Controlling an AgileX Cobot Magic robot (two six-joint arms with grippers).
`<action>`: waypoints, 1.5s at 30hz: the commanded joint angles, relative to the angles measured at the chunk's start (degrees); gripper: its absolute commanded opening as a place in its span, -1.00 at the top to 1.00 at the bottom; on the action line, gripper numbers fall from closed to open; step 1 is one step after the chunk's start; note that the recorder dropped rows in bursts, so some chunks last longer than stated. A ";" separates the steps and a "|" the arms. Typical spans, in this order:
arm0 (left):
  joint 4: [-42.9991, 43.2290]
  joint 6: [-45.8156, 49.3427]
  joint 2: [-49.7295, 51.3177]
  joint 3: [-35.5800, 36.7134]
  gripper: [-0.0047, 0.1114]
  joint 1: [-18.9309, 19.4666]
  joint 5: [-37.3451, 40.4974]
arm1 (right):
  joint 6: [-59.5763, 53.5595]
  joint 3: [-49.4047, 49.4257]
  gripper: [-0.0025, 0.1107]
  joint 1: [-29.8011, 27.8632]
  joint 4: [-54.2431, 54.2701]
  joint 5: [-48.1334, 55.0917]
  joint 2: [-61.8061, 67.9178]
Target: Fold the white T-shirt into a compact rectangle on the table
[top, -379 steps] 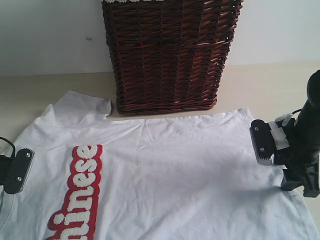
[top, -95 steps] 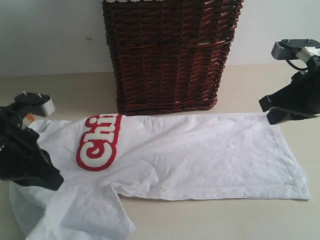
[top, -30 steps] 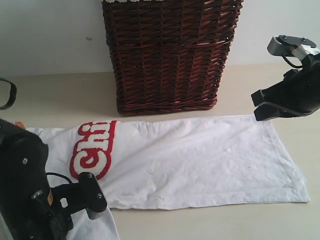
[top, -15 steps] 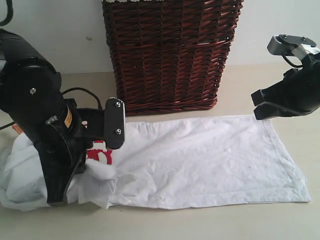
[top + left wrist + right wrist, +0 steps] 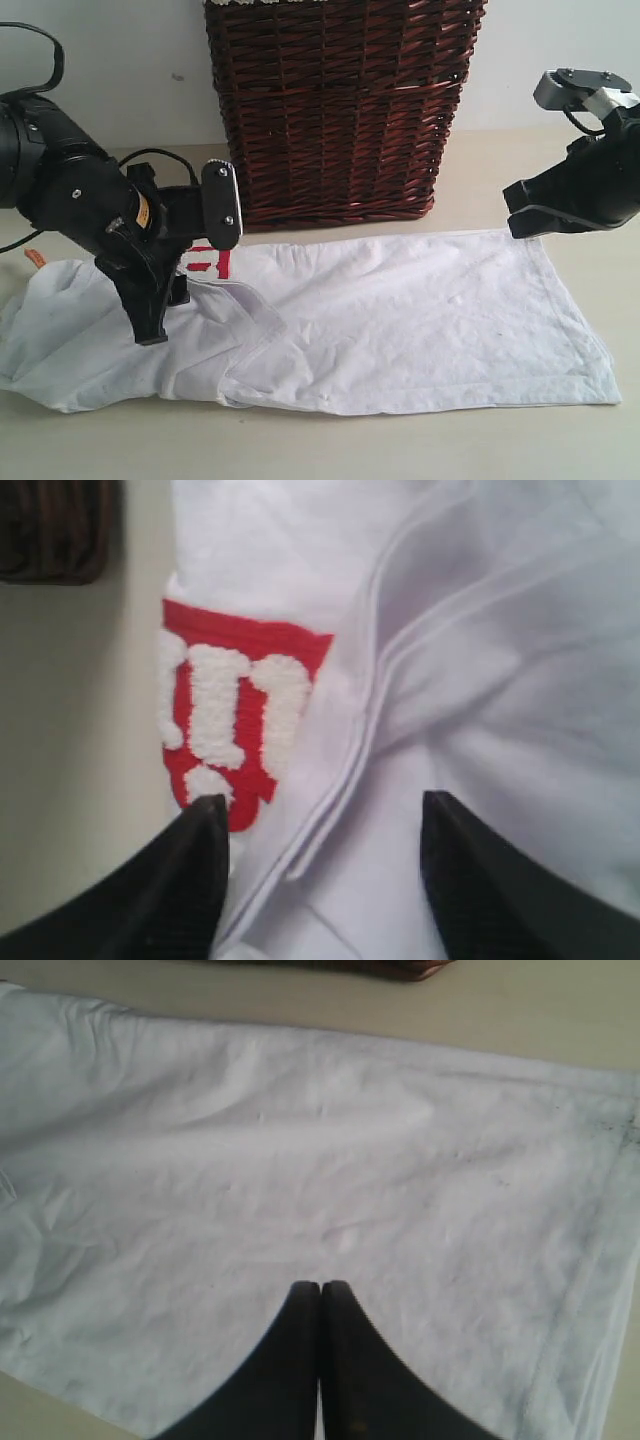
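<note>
On counter (image 5: 560,440) toward rear edge: white T-shirt (image 5: 400,320). Over red band (image 5: 250,640): left hand (image 5: 322,815), half open. Toward right edge: right hand (image 5: 320,1295), closed, empty.

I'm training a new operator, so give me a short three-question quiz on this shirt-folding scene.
1. True or false: the right claw is shut with no cloth in it.
2. What stands behind the shirt? A) a wicker basket B) a cardboard box C) a bucket
3. Fill in: the left claw, over the red band, is ___.
Key: 1 true; 2 A; 3 open.
</note>
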 commanded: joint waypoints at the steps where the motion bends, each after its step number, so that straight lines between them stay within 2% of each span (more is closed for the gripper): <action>1: 2.93 -7.61 -0.56 -0.25 -0.08 1.75 -5.09 | -0.65 0.32 0.96 -0.23 0.35 -0.48 -0.08; 4: 5.80 -13.32 -1.59 -0.25 -0.08 1.78 -4.59 | -0.65 0.32 0.96 -0.23 0.35 -0.36 -0.08; 6: 3.38 -16.94 -2.28 -0.25 -0.08 1.63 -3.32 | -0.65 0.32 0.96 -0.23 0.35 -0.24 -0.08; 10: 0.78 -16.81 -2.44 -0.25 -0.01 0.10 -1.72 | -0.65 0.32 0.96 -0.23 0.35 -0.01 -0.08; 13: 3.47 -16.81 -3.02 -0.81 0.26 -0.73 -1.03 | -0.55 0.32 0.96 -0.23 0.35 0.29 -0.08; 18: 2.32 -20.29 -5.90 -3.38 0.91 -1.01 4.47 | -0.55 0.32 0.96 -0.23 0.35 0.38 -0.08; 23: -7.19 -15.88 -3.70 -3.50 0.92 -1.01 8.68 | -0.55 0.32 0.96 -0.23 0.35 0.17 -0.08; 28: -6.73 -15.15 3.61 -3.50 0.92 -0.90 12.01 | -0.33 0.32 0.96 -0.23 0.35 1.62 -0.08; 32: 0.93 -20.92 7.28 -3.59 0.92 -0.90 9.06 | -0.31 0.32 0.96 -0.23 0.35 1.57 -0.08; 38: 25.37 -46.54 8.87 -3.70 0.92 0.27 6.33 | -0.31 0.32 0.96 -0.23 0.35 1.12 -0.08; 40: 27.63 -51.18 8.87 -3.70 0.92 1.07 6.21 | -0.31 0.32 0.96 -0.23 0.35 1.12 -0.08; 45: 25.69 -51.30 8.36 -3.70 0.92 1.39 6.07 | -0.31 0.32 0.96 -0.23 0.35 1.36 -0.08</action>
